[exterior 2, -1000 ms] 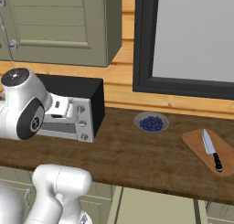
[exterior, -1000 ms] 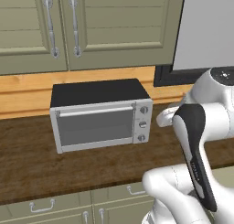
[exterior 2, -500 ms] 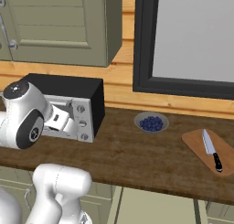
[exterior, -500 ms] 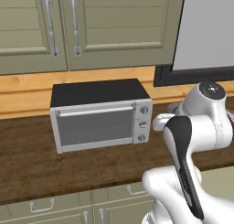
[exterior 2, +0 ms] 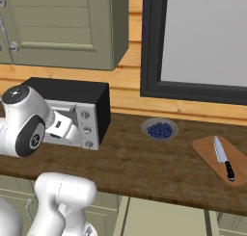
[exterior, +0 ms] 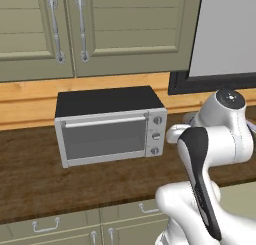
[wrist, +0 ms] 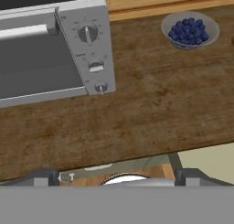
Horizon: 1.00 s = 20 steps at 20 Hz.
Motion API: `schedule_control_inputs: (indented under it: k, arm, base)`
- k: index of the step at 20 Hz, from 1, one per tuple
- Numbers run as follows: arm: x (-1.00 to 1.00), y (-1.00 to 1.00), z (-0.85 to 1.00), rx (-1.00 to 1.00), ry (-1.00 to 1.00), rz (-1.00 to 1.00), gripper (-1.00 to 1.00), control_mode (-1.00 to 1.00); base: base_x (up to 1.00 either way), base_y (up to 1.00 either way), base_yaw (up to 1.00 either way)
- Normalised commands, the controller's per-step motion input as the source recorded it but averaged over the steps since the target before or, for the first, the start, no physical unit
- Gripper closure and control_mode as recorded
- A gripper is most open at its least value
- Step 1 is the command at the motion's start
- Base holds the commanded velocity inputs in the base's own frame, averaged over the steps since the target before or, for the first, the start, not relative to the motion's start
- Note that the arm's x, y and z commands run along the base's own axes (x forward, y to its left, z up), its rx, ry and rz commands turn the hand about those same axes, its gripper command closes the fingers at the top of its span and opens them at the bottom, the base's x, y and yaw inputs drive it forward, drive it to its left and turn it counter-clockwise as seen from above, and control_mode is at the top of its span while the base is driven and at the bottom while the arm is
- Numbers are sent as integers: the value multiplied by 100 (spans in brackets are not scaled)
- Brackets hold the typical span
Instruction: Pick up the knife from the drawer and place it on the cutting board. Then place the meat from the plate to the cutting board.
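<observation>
The knife [exterior 2: 223, 157], with its silver blade and black handle, lies lengthwise on the light-brown cutting board [exterior 2: 205, 150] at the right end of the counter. My gripper [wrist: 121, 178] hangs over the counter's front edge, looking down at the wood in front of the toaster oven. Its two dark fingertips [wrist: 45, 177] stand far apart at the bottom of the hand view, open, with nothing held. The plate and the meat are out of view.
A silver toaster oven [exterior: 107, 124] with a black top stands at the back of the dark wood counter [wrist: 151, 104]. A small grey bowl of blue berries [exterior 2: 159, 129] sits between the oven and the board. Wall cabinets and a dark-framed window hang above.
The arm's upper joints have sunk lower and swung towards the counter's front. The knife stays still on the board.
</observation>
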Motion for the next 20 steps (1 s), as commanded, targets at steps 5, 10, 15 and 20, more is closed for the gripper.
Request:
schedule_control_inputs:
  k: [5, 10, 15, 20]
  arm:
    - [-8, 0, 0, 0, 0, 0, -100, 100]
    - [0, 0, 0, 0, 0, 0, -100, 100]
    - [0, 0, 0, 0, 0, 0, -100, 100]
    - [0, 0, 0, 0, 0, 0, -100, 100]
  base:
    - [-75, 1, 0]
    - [-87, 19, -1]
    - [-97, 1, -10]
    - [-19, -56, -17]
